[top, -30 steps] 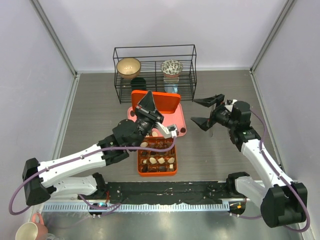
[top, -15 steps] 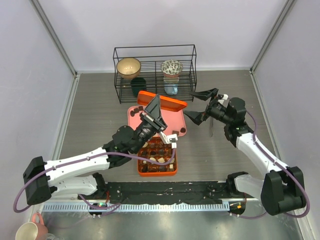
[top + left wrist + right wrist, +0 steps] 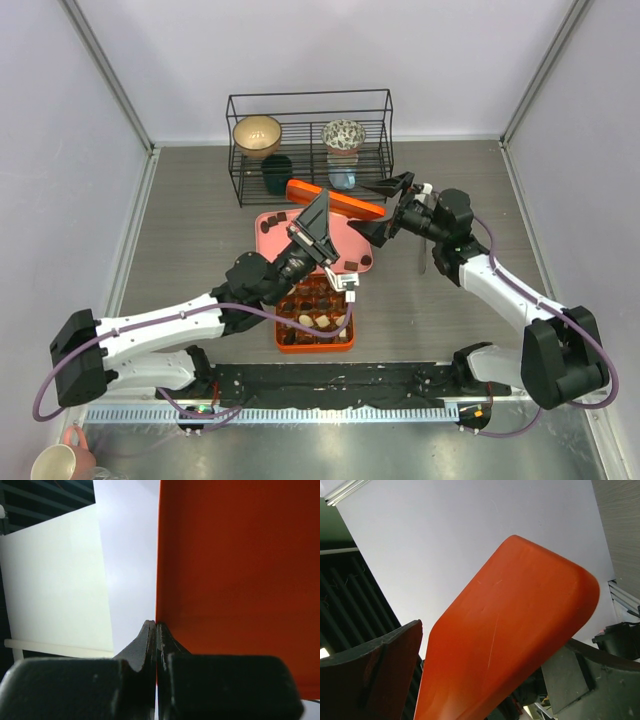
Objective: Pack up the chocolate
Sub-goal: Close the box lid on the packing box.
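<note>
Chocolate mostly fills orange box; few pieces left on pink tray. Left hand pinches lid edge, right hand open around its other end; box not closed yet.

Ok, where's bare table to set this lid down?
Bare table left of the pink tray, up to the left wall; also right of the wire rack. Crowded in the middle: tray, orange box, left gripper and right gripper at the lid.

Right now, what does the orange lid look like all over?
The orange lid is a flat, smooth, plastic-looking sheet with rounded corners. It is lifted and tilted above the pink tray. The shut left fingers pinch one edge; the open right fingers straddle a corner.
</note>
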Controlling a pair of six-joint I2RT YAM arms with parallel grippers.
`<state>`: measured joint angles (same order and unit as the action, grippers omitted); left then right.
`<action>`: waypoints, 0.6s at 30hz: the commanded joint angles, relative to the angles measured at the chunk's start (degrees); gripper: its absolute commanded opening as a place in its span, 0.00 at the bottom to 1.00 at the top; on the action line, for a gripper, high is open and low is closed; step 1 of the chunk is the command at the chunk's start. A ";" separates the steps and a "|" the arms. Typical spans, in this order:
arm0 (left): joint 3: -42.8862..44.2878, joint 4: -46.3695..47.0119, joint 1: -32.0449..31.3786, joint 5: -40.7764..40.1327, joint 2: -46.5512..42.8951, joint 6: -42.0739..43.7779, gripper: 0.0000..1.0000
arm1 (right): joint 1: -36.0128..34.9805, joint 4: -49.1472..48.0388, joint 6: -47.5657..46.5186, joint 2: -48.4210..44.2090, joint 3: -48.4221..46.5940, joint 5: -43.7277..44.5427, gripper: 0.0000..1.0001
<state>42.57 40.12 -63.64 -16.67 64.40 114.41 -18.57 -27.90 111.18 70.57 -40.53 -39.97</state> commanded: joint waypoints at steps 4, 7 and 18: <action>-3.28 4.36 -0.17 8.31 -3.31 10.30 0.00 | -1.29 -3.39 0.54 0.28 -2.62 3.57 1.00; -3.63 3.48 -0.17 10.86 -4.37 10.83 0.00 | -1.56 -3.56 0.18 -0.43 -2.79 5.42 1.00; -8.81 -1.87 -0.17 18.51 -10.68 13.20 0.00 | -2.70 -12.95 4.48 0.54 -0.08 9.12 0.54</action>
<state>35.35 39.86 -63.57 -5.21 57.56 114.72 -20.84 -31.27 112.38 71.02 -40.95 -33.36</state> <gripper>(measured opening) 0.010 0.665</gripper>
